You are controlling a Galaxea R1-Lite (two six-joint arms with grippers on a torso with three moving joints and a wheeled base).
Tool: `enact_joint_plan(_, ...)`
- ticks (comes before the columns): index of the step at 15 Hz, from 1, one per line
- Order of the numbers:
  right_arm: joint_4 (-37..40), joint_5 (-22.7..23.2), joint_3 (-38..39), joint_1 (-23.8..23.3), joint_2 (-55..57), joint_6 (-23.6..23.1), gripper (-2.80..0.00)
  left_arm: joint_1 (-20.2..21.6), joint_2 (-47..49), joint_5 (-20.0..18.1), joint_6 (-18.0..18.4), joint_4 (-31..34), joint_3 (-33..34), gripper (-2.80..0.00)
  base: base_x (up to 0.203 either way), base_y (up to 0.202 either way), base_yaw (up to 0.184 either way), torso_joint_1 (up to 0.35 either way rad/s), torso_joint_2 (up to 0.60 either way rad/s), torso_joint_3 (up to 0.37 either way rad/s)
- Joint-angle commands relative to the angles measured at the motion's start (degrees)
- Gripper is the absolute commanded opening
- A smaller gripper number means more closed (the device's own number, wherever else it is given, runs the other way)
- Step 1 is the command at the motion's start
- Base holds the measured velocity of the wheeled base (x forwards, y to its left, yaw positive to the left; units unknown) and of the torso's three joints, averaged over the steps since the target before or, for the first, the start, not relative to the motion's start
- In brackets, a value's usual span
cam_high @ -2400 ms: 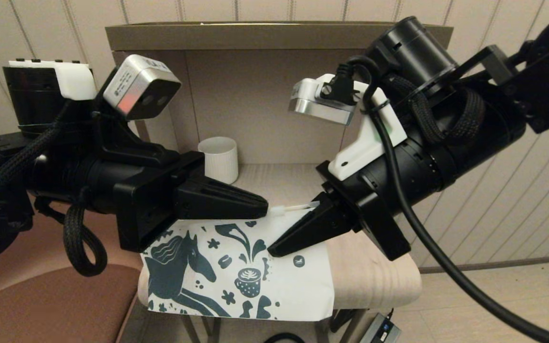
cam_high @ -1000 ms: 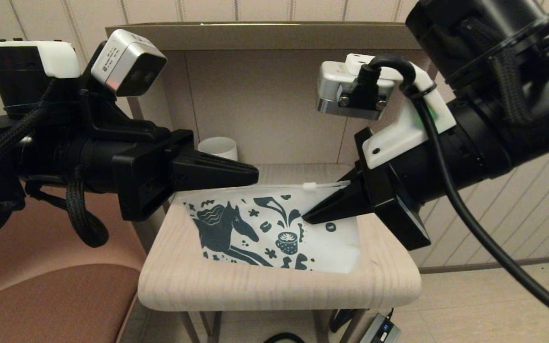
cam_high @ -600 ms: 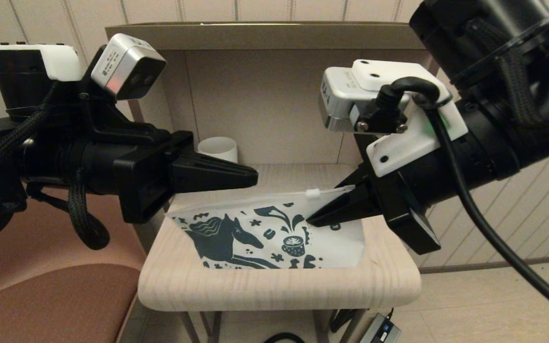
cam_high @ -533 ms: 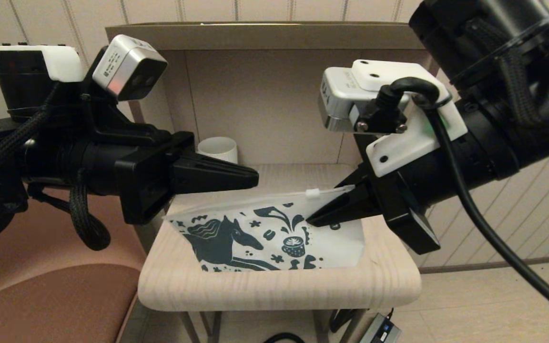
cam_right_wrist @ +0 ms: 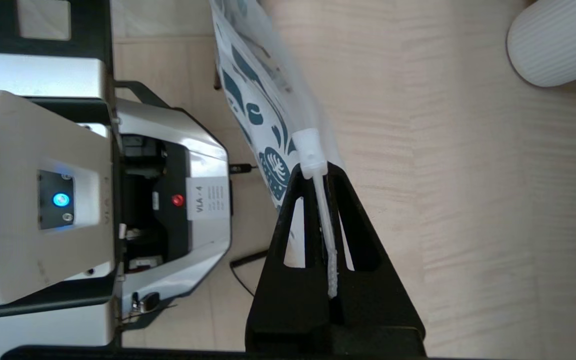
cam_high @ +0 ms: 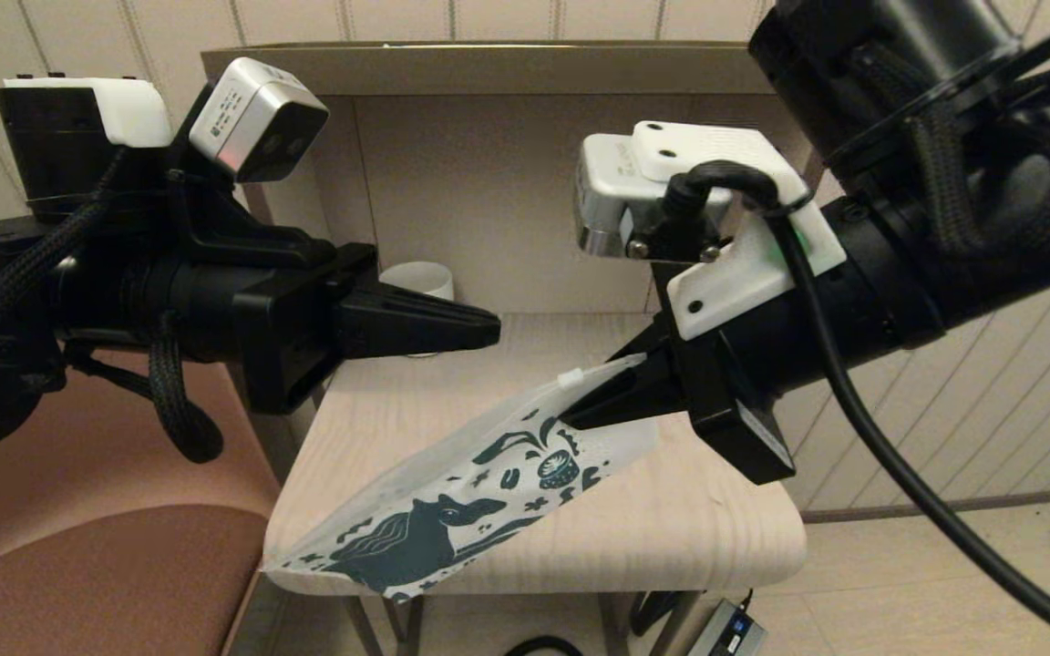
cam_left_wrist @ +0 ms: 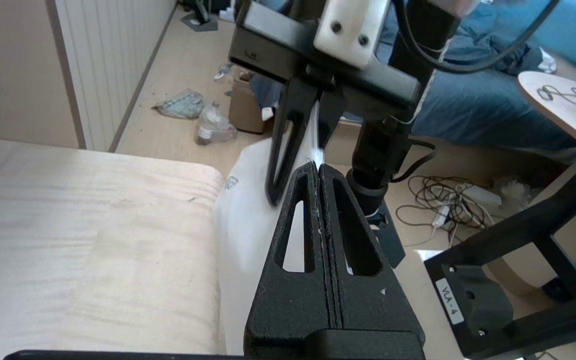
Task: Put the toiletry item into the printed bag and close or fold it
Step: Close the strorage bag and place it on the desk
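You've got the right gripper [cam_high: 580,415] clamped on the bag [cam_high: 452,510] by its zip edge, hanging slantwise over the table [cam_high: 716,538] front. Left gripper [cam_high: 488,330] shut, empty, nearby. Toiletry item not visible; folding prob. remains.

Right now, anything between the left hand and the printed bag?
Nothing visible. The left hand is shut and empty above the table, with open air to the printed bag, which the right hand pinches at its zip edge. The white ribbed mug sits behind.
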Motion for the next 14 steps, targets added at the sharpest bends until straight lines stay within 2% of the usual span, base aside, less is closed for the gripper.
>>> enact_joint_plan(1,0.48,-0.27,-0.02,0.47,0.66,-0.23,-2.80,-0.01,0.25,-0.39,-0.05,0.08,-0.56,-2.80,0.000,0.000,0.000,0.000,0.00,0.000)
enact_joint_plan(4,0.19,-0.36,-0.11,0.78,1.45,0.15,-2.80,0.02,-0.04,-0.22,0.03,1.40,-0.66,-2.80,0.000,0.000,0.000,0.000,0.00,0.000)
enact_joint_plan(5,0.05,-0.36,-0.17,0.91,1.57,0.57,-2.80,0.02,-0.04,-0.22,0.07,1.36,-0.49,0.00,0.000,0.000,0.000,0.000,0.00,0.000)
enact_joint_plan(10,-0.08,-3.84,-0.28,1.69,2.13,1.49,-2.80,0.02,1.10,0.44,-0.04,1.84,-1.07,0.00,0.000,0.000,0.000,0.000,0.00,0.000)
enact_joint_plan(12,-1.93,-3.96,-0.20,1.78,2.22,3.82,-2.80,-0.07,1.42,3.98,0.03,1.67,-0.98,0.00,0.000,0.000,0.000,0.000,0.00,0.000)
enact_joint_plan(14,-3.77,-3.87,0.12,1.70,2.39,5.59,-2.80,-0.33,1.63,4.71,0.03,1.52,-0.68,0.00,0.000,0.000,0.000,0.000,0.00,0.000)
